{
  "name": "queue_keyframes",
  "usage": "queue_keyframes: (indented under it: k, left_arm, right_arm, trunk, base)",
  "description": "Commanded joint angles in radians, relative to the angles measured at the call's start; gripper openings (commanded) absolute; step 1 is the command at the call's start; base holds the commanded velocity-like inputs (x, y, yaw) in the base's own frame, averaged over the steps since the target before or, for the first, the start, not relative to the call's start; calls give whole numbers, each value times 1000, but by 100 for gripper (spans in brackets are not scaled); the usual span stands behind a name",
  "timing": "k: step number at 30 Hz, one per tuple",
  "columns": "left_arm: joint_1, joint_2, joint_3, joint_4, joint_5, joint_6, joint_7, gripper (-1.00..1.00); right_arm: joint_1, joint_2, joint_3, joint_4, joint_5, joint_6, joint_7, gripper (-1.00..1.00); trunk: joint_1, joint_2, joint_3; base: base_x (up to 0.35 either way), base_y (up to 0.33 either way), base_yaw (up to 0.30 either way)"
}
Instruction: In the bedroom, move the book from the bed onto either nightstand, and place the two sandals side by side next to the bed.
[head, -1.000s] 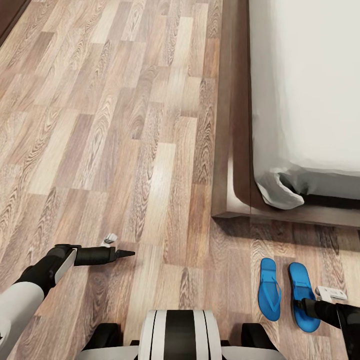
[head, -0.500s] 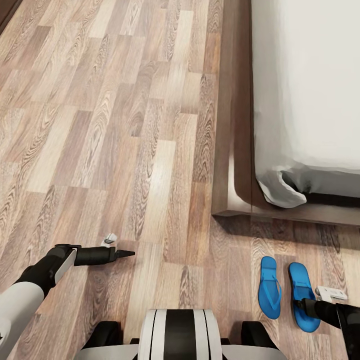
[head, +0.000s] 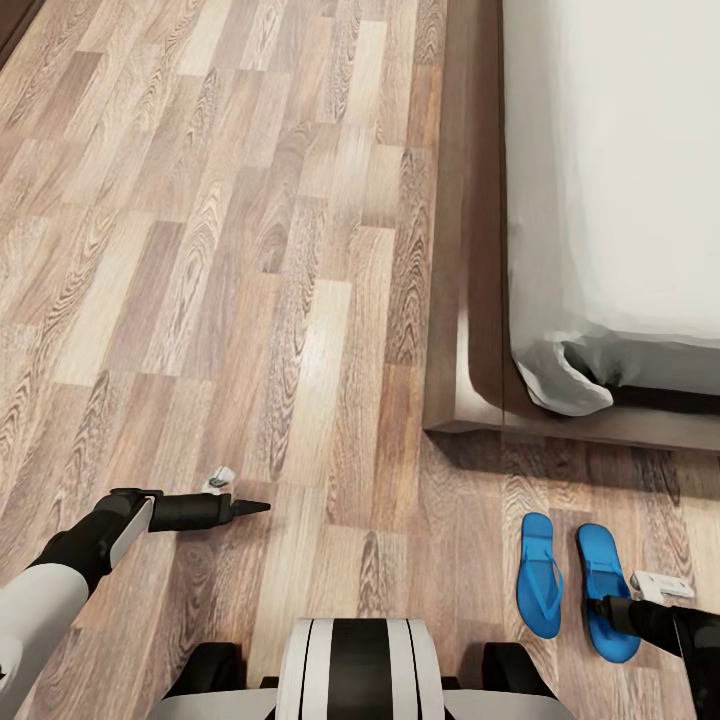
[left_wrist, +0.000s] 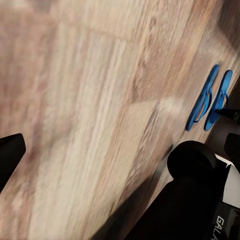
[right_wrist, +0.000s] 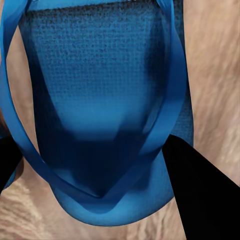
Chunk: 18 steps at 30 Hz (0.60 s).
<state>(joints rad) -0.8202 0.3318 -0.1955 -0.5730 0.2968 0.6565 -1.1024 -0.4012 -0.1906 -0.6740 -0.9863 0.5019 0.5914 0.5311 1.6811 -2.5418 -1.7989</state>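
Two blue sandals lie side by side on the plank floor just off the bed's corner: one (head: 538, 590) and the other (head: 601, 570). Both also appear far off in the left wrist view (left_wrist: 202, 100). My right gripper (head: 603, 606) hangs low over the outer sandal (right_wrist: 100, 75), open, its black fingers (right_wrist: 200, 190) on either side of the strap. My left gripper (head: 262, 507) is over bare floor to the left, open and holding nothing. The bed's dark frame (head: 465, 300) and pale mattress (head: 620, 170) are at the right. The book and the nightstand are out of view.
Wood-plank floor (head: 250, 250) stretches along the left of the bed. My own base (head: 350, 670) sits at the lower middle. A dark edge (head: 8, 25) shows in the far left corner.
The head view shifted very slightly a second ago. Both arms and the sandals stay where they were.
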Motion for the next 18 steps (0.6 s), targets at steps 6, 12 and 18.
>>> queue_keyframes:
  k: [6,12,18]
  left_arm:
    - [-1,1,-5,0,8,8,1,100]
    - [-1,2,-5,0,8,8,1,100]
    - [-1,1,-5,0,8,8,1,100]
  right_arm:
    - [-1,1,-3,-4,10,-75,12,-100]
    - [-1,1,-3,-5,10,-135,12,-100]
    - [-1,1,-3,-5,10,-139,12,-100]
  trunk:
    - [0,0,-1]
    - [0,0,-1]
    - [0,0,-1]
  base:
    - [0,0,0]
    - [0,0,0]
    - [0,0,0]
